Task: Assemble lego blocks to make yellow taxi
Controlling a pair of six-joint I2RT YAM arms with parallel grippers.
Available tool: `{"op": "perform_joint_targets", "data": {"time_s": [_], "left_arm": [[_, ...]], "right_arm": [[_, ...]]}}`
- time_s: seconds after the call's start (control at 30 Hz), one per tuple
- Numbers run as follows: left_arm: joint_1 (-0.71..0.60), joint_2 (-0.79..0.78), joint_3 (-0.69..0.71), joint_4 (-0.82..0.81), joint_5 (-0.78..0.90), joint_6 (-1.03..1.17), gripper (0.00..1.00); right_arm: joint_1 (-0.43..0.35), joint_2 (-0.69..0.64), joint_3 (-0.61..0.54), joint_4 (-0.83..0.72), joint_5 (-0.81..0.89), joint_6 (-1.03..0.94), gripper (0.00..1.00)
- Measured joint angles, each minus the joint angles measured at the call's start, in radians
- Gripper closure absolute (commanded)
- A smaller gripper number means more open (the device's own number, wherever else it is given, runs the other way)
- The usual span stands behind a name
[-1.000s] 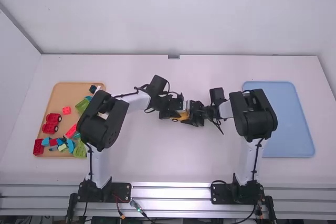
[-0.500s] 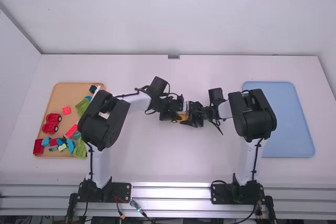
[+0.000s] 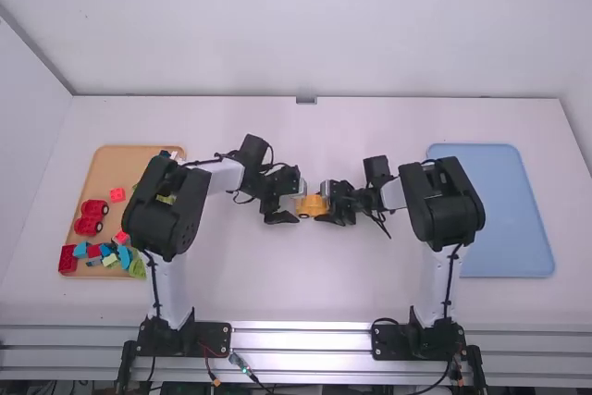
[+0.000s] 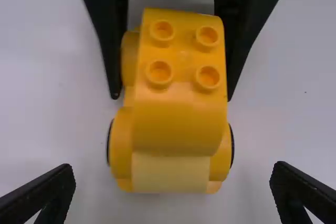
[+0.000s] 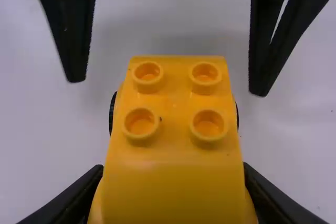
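Walls: pale, plain panels (image 3: 305,25) behind the table.
Table: matte white surface (image 3: 268,275); a metal rail (image 3: 303,339) runs along its near edge.
Blue tray: right side (image 3: 495,215), probably kept for the finished piece.
Tan tray: left side (image 3: 113,162), containing loose blocks (image 3: 122,256) and a red wheeled piece (image 3: 89,219), presumably spares grouped away from the work.
Right gripper (image 3: 323,203): clenched on the yellow taxi's two sides, likely to steady it while leaving the studs exposed.
Left gripper (image 4: 172,166): released, its jaws well apart near the taxi's free end, possibly for want of room to press or align.
Yellow taxi (image 3: 312,205): mid-table between the grippers, studs upward; whether its wheels bear on the table cannot be told.
Studs (image 4: 159,72): four on top, apparently ready for another block.
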Motion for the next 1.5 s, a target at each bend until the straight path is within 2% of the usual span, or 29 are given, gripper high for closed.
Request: {"op": "perform_joint_targets", "data": {"time_s": [0.27,0.37,0.5,0.6,0.63,0.67,0.7,0.83,1.07,1.27,1.5], "left_arm": [[0.065,0.000,0.000,0.033,0.159,0.011,0.01],[0.090,0.000,0.005,0.000,0.217,0.011,0.01],[0.127,0.000,0.056,-0.122,0.291,0.015,0.01],[0.140,0.000,0.142,-0.254,0.306,0.022,0.18],[0.140,0.000,0.161,-0.285,0.304,0.029,0.19],[0.139,0.000,0.171,-0.300,0.303,0.037,0.18],[0.138,0.000,0.205,-0.353,0.298,0.063,0.01],[0.120,0.000,0.266,-0.451,0.276,0.125,0.01],[0.087,0.000,0.267,-0.367,0.250,0.136,0.01],[0.063,0.000,0.223,-0.238,0.186,0.048,0.01],[0.014,0.000,0.214,-0.218,0.137,-0.033,0.01]], "right_arm": [[0.000,0.000,0.000,0.000,0.000,0.000,0.62],[0.000,0.000,0.000,0.001,0.000,-0.001,0.62],[0.000,0.000,0.000,0.001,0.000,0.000,0.62],[0.000,0.000,0.000,0.002,-0.001,-0.001,0.62],[0.000,0.000,0.000,0.002,0.000,0.000,0.62],[0.000,0.000,0.000,0.002,0.000,0.001,0.62],[0.000,0.000,0.000,0.002,0.000,0.000,0.62],[0.000,0.000,0.000,0.003,0.000,0.002,0.62],[0.000,0.000,0.000,0.007,0.001,0.010,0.62],[0.000,0.000,0.000,0.010,0.001,0.011,0.62],[0.000,0.000,0.000,0.010,0.002,0.014,0.62]]}}
